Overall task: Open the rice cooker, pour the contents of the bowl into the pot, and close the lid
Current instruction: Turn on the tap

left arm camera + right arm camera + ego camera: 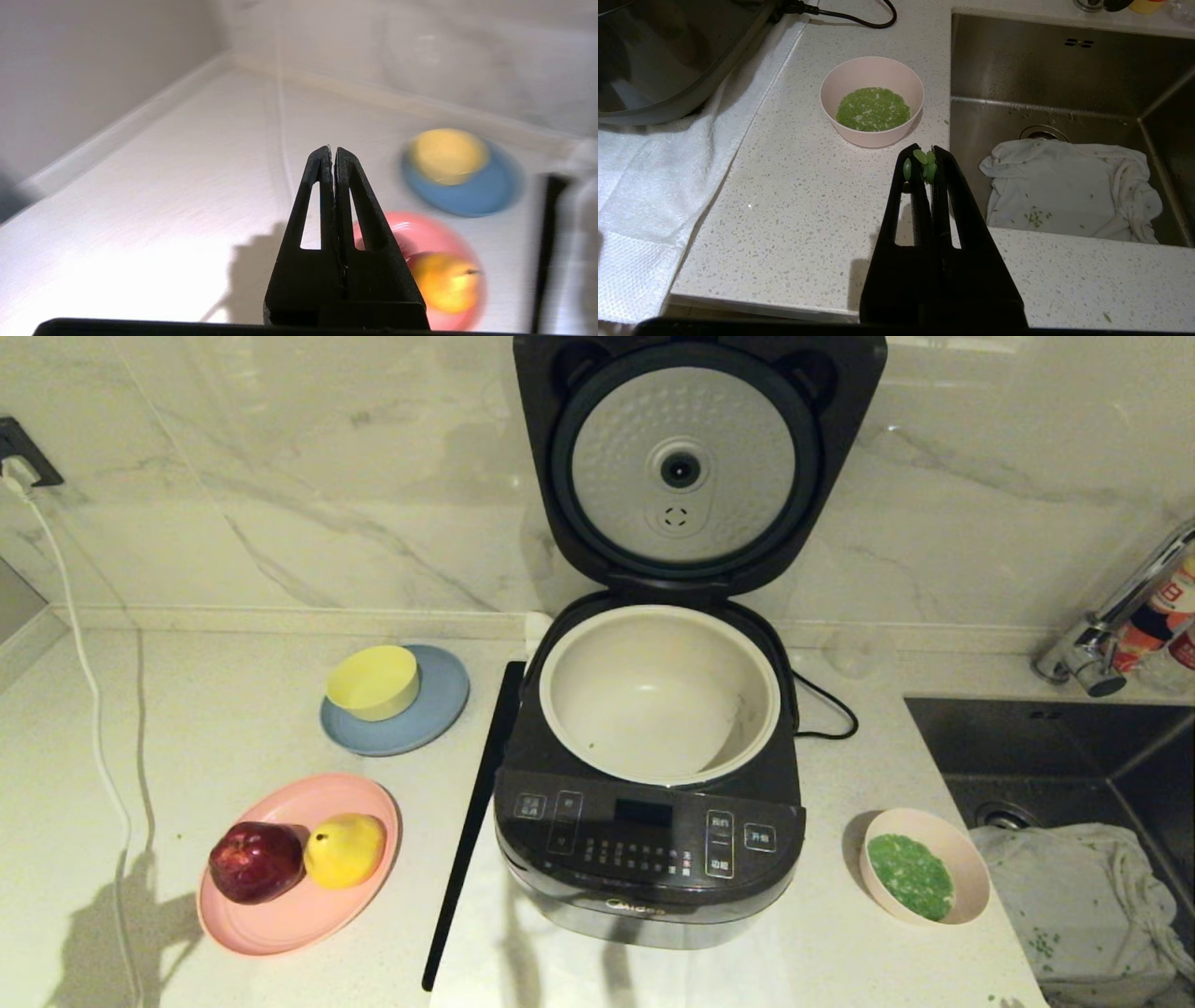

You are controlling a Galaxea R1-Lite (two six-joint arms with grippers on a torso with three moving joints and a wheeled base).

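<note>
The rice cooker stands mid-counter with its lid swung fully up against the wall. Its cream pot is bare but for a few green specks. To the cooker's right, near the sink, the pink bowl sits upright with the green contents in it. My right gripper hovers shut just short of the bowl, a few green grains stuck at its tips. My left gripper is shut and empty over the counter left of the plates. Neither arm appears in the head view.
A yellow bowl sits on a blue plate. A pink plate carries a red apple and a yellow pear. The sink at the right holds a crumpled cloth. A white cable runs along the left.
</note>
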